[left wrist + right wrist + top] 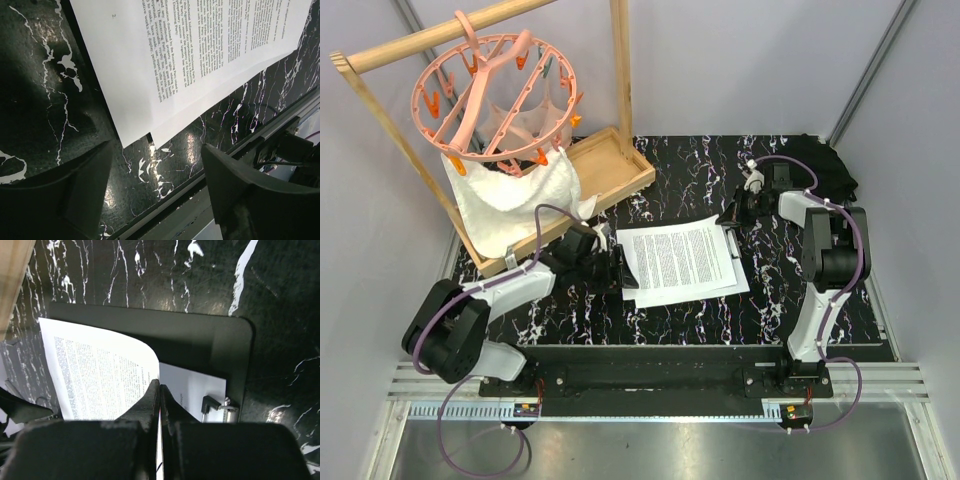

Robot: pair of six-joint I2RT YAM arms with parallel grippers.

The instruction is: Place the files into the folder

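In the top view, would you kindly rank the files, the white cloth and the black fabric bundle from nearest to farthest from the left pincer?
1. files, right beside the left pincer, on its right.
2. white cloth, farther back on the left.
3. black fabric bundle, in the far right corner.

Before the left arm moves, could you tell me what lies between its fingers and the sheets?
Only bare tabletop separates fingers from sheets, shown in the left wrist view.
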